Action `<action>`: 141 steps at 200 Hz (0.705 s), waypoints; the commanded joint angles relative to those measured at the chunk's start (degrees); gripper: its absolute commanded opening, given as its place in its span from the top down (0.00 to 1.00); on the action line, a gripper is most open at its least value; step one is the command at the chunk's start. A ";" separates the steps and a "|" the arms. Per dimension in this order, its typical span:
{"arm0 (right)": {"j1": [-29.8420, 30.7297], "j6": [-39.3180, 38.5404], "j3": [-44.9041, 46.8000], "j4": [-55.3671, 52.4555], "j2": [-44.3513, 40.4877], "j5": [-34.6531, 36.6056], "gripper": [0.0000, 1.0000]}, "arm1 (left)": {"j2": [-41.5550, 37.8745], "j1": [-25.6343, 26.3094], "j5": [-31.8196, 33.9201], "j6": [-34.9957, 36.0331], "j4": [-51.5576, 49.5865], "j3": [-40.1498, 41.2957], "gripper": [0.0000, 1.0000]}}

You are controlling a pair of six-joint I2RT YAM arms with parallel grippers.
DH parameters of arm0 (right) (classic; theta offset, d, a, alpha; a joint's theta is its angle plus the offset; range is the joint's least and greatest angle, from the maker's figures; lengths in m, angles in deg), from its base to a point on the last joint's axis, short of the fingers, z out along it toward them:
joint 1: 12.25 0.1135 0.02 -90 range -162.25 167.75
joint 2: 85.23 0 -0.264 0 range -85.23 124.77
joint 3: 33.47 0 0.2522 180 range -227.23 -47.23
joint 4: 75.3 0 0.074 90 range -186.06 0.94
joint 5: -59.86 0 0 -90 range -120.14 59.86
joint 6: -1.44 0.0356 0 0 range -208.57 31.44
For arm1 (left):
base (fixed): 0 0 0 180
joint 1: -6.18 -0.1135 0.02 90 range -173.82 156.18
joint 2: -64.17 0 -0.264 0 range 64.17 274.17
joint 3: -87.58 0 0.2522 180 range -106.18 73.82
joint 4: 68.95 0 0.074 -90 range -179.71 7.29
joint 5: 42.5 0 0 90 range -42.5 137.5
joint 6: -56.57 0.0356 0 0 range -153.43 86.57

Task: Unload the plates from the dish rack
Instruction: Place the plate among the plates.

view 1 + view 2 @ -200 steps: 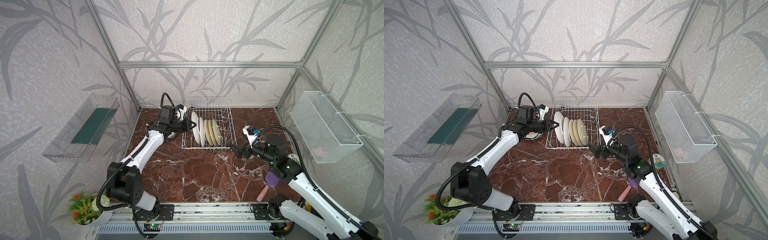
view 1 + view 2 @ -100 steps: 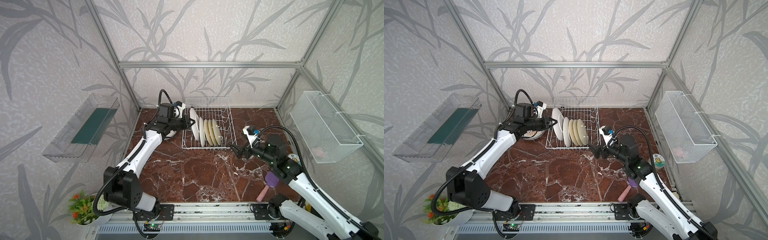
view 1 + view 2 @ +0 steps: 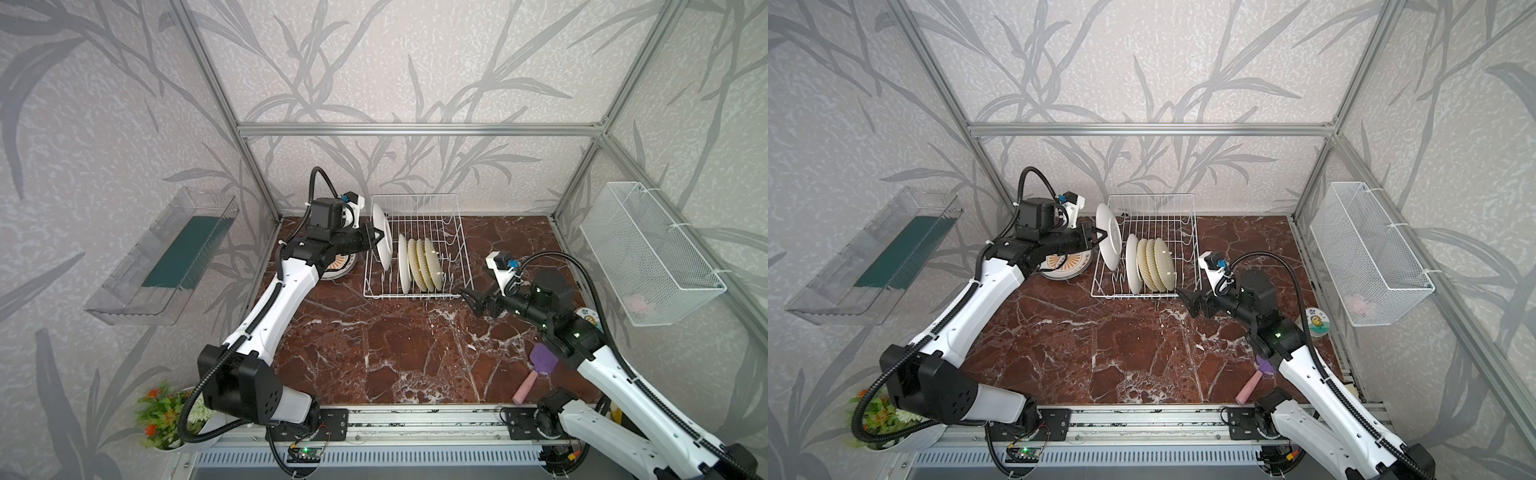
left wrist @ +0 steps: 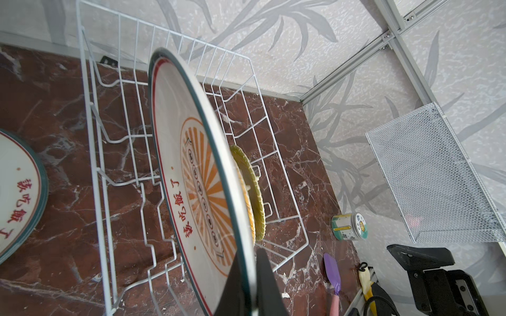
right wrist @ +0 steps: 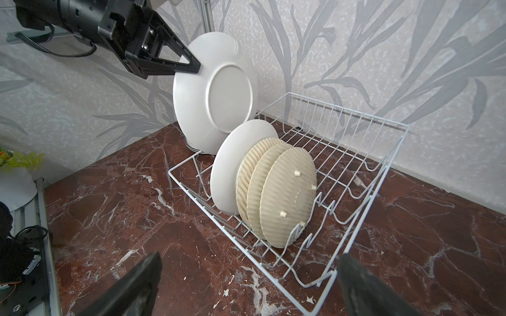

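Step in hand: carrying one plate out of the rack to the pile. Farthest left, a stack of plates [image 3: 341, 266] lies flat on the table just beside the dish rack [image 3: 415, 296], orange sunburst face up. Above it, the left gripper [image 3: 377, 238] is pinched narrow on the rim of a white plate [image 3: 384, 255]. The plate is held on edge and tilted at the rack's left end, with its plain back toward the right wrist camera [image 5: 219, 95]. Its lower edge sits close to the rack's end wires, and whether it is fully clear of them cannot be told. Four plates are left standing between the tines: one white plate [image 3: 403, 266], then three yellow ribbed plates [image 3: 424, 266] packed against each other. The right gripper [image 3: 473, 301] waits low at the rack's near right corner, its fingers [image 5: 137, 284] spread wide and holding nothing. Judgement: roughly half done. For your next move, take the held plate up and over the end wires before swinging it left. Then turn it face up and lower it flat on the stack before letting go. Watch the rim grip, as a glazed plate held by one edge could swivel or slip while it turns.
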 commanded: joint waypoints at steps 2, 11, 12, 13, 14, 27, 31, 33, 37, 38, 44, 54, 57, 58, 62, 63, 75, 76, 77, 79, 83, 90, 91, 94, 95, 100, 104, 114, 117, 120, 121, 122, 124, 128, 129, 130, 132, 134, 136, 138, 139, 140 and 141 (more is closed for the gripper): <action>0.42 1.23 0.00 0.76 -1.29 0.58 0.01 | -3.07 -0.08 2.05 3.66 -0.75 -4.39 1.00; 0.41 1.56 -0.17 0.64 -1.29 0.62 0.01 | -2.94 -0.02 2.33 4.30 -1.38 -5.25 1.00; 0.42 1.59 -0.18 0.60 -1.29 0.64 0.01 | -2.94 -0.06 2.35 4.41 -1.46 -5.37 1.00; 0.42 1.60 -0.18 0.58 -1.25 0.65 0.01 | -2.94 -0.03 2.41 4.46 -1.58 -5.48 1.00; 0.37 1.65 -0.19 0.57 -1.23 0.66 0.01 | -2.85 -0.02 2.43 4.57 -1.64 -5.57 1.00; 0.42 2.29 -0.67 0.24 -0.99 0.93 0.01 | -2.58 -0.04 2.72 5.85 -2.67 -6.92 1.00; 0.45 2.60 -0.87 0.11 -0.88 1.17 0.01 | -2.30 -0.01 2.68 6.30 -3.01 -7.32 1.00; 0.43 2.76 -1.04 -0.01 -0.82 1.23 0.01 | -2.25 0.00 2.65 6.56 -3.20 -7.51 1.00; 0.42 3.10 -1.19 -0.10 -0.69 1.35 0.01 | -2.19 0.03 2.72 7.09 -3.55 -7.82 1.00; 0.42 3.19 -1.26 -0.08 -0.68 1.36 0.01 | -2.12 0.01 2.72 7.21 -3.64 -7.98 1.00; 0.42 3.93 -1.61 -0.26 -0.40 1.68 0.01 | -1.96 0.08 2.85 8.12 -4.17 -8.40 1.00; 0.42 5.34 -2.42 -0.77 0.13 2.38 0.01 | -1.62 0.33 3.38 9.82 -5.11 -9.26 1.00; 0.42 5.78 -2.68 -0.88 0.36 2.54 0.01 | -1.54 0.46 3.49 10.39 -5.47 -9.46 1.00; 0.42 5.90 -2.79 -0.91 0.41 2.61 0.01 | -1.49 0.45 3.50 10.62 -5.57 -9.54 1.00; 0.42 6.47 -3.17 -1.22 0.67 2.85 0.01 | -1.39 0.62 3.60 11.44 -5.88 -9.74 1.00; 0.42 6.68 -3.26 -1.30 0.79 2.90 0.01 | -1.33 0.66 3.60 11.67 -5.90 -9.77 1.00; 0.42 8.55 -4.58 -2.14 1.80 3.48 0.01 | -1.35 1.28 3.27 14.28 -6.40 -10.12 1.00; 0.42 8.69 -4.71 -2.19 1.93 3.52 0.01 | -1.31 1.38 3.26 14.58 -6.43 -10.13 1.00; 0.42 8.75 -4.78 -2.27 2.03 3.59 0.01 | -1.33 1.48 3.26 14.87 -6.48 -10.14 1.00; 0.42 9.13 -5.07 -2.43 2.26 3.75 0.01 | -1.28 1.62 3.25 15.41 -6.57 -10.19 1.00; 0.42 9.74 -5.66 -2.85 2.70 3.99 0.01 | -1.20 1.89 3.25 16.40 -6.75 -10.28 1.00; 0.42 10.75 -6.69 -3.60 3.38 4.47 0.01 | -1.21 2.50 3.66 18.18 -7.07 -10.42 1.00; 0.42 10.93 -6.78 -3.76 3.51 4.54 0.01 | -1.15 2.66 3.72 18.42 -7.16 -10.46 1.00; 0.42 11.38 -7.18 -3.99 3.80 4.65 0.01 | -1.14 2.98 4.01 19.13 -7.36 -10.61 1.00; 0.42 11.55 -7.33 -4.09 3.98 4.72 0.01 | -1.16 3.07 4.12 19.25 -7.44 -10.64 1.00; 0.35 12.45 -8.04 -4.66 4.43 5.22 0.01 | -1.02 3.58 4.67 20.63 -7.96 -11.03 1.00; 0.33 13.40 -8.64 -5.06 4.87 5.51 0.01 | -0.86 4.02 5.15 21.75 -8.61 -11.43 1.00; -0.08 16.38 -10.45 -5.99 5.91 5.94 0.01 | -0.35 5.14 6.33 24.62 -10.27 -12.51 1.00; -0.24 17.29 -10.92 -6.15 6.20 5.82 0.01 | -0.24 5.48 6.70 25.39 -10.70 -12.79 1.00; -0.42 18.24 -11.32 -6.16 6.49 5.63 0.01 | -0.15 5.85 7.09 26.25 -10.96 -13.04 1.00; -0.44 18.45 -11.51 -6.18 6.60 5.56 0.01 | -0.14 5.95 7.24 26.50 -11.17 -13.13 1.00; -0.54 18.82 -11.65 -6.15 6.65 5.44 0.01 | -0.09 6.05 7.40 26.80 -11.27 -13.22 1.00; -0.66 19.30 -11.91 -6.13 6.80 5.29 0.01 | -0.12 6.34 7.72 27.29 -11.48 -13.34 1.00; -0.81 20.32 -12.44 -6.16 7.20 5.08 0.01 | 0.04 6.79 8.31 28.38 -11.84 -13.53 1.00; -0.85 20.50 -12.60 -6.14 7.30 5.07 0.01 | 0.09 6.91 8.46 28.66 -11.91 -13.55 1.00; -0.92 20.81 -12.72 -6.13 7.40 5.06 0.01 | 0.11 7.06 8.63 28.94 -11.95 -13.61 1.00; -0.97 21.31 -12.99 -6.19 7.63 5.06 0.01 | 0.09 7.28 8.81 29.51 -12.16 -13.74 1.00; -1.03 21.77 -13.28 -6.25 7.81 5.06 0.01 | 0.10 7.51 9.06 29.88 -12.23 -13.75 1.00; -1.15 22.19 -13.52 -6.33 8.06 5.06 0.01 | 0.20 7.68 9.34 30.37 -12.31 -13.80 1.00; -1.20 22.62 -13.89 -6.41 8.27 5.06 0.01 | 0.18 7.92 9.56 31.01 -12.33 -13.83 1.00; -1.23 22.88 -14.03 -6.44 8.37 5.06 0.01 | 0.20 8.00 9.70 31.25 -12.34 -13.84 1.00; -1.23 22.88 -14.03 -6.44 8.37 5.06 0.01 | 0.21 8.13 9.77 31.51 -12.38 -13.88 1.00; -1.28 23.10 -14.14 -6.46 8.46 5.06 0.01 | 0.18 8.19 9.90 31.76 -12.41 -13.91 1.00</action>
